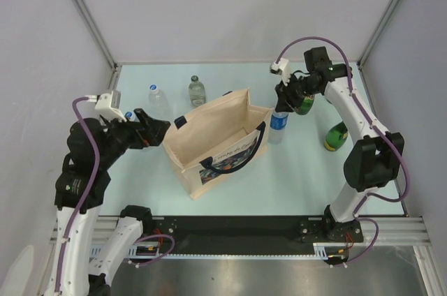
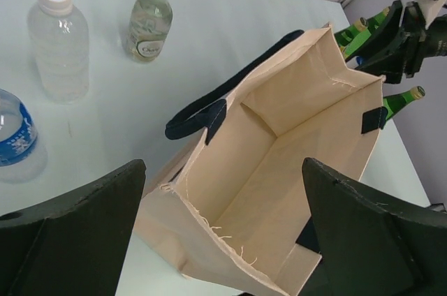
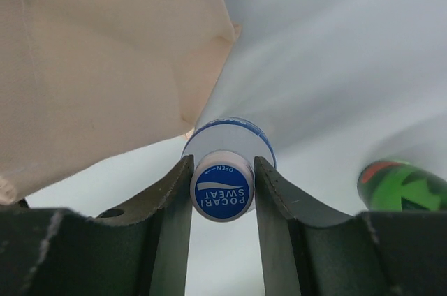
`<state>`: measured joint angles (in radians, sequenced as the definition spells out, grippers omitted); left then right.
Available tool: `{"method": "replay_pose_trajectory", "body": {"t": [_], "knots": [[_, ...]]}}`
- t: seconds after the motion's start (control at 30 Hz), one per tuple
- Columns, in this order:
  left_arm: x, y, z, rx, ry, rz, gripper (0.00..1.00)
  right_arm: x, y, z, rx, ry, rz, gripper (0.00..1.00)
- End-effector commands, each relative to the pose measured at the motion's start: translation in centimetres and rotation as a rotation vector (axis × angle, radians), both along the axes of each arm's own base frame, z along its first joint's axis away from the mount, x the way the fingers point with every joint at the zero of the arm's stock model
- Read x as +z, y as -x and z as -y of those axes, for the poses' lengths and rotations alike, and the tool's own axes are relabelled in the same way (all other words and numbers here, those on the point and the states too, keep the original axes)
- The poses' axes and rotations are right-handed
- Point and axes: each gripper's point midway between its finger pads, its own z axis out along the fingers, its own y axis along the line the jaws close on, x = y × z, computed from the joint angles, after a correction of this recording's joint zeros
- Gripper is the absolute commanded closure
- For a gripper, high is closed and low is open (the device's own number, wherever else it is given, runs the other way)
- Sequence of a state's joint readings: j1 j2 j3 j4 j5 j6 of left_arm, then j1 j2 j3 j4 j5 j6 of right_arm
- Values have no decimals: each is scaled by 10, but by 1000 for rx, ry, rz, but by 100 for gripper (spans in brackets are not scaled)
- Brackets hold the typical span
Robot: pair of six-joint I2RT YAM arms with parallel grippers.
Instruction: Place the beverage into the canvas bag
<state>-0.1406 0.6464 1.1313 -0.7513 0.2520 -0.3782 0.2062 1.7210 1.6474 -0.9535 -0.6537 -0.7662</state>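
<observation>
The beige canvas bag (image 1: 216, 139) stands open at mid-table, its printed side facing the near edge. It also shows in the left wrist view (image 2: 279, 156) and the right wrist view (image 3: 91, 52). A Pocari Sweat bottle (image 1: 279, 123) with a blue cap (image 3: 221, 195) stands upright just right of the bag. My right gripper (image 1: 285, 100) reaches down over it. Its fingers (image 3: 174, 198) sit against both sides of the cap. My left gripper (image 1: 159, 128) is open and empty at the bag's left end, looking into the empty bag (image 2: 222, 167).
Three green bottles (image 1: 304, 104) (image 1: 336, 137) stand at the right; one shows in the right wrist view (image 3: 401, 186). A clear glass bottle (image 1: 197, 91), a clear plastic bottle (image 1: 157, 95) and a blue-labelled bottle (image 2: 14, 135) stand left of the bag.
</observation>
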Motion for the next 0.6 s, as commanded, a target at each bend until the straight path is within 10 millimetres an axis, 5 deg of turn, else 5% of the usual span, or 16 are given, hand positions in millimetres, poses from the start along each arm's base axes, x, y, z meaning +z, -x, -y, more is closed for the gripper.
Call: {"method": "replay_pose_trajectory", "body": {"t": [0.0,0.33,0.57], "knots": [[-8,-15,12,-39,59,-54,0,98,1,7,-68,-69,222,100],[-16,-27,26,-143,10,-84,0,201,12,28,-156,-83,462,100],[-36,-39,40,-212,-54,-140,0,287,19,21,-156,-161,625,100]]}}
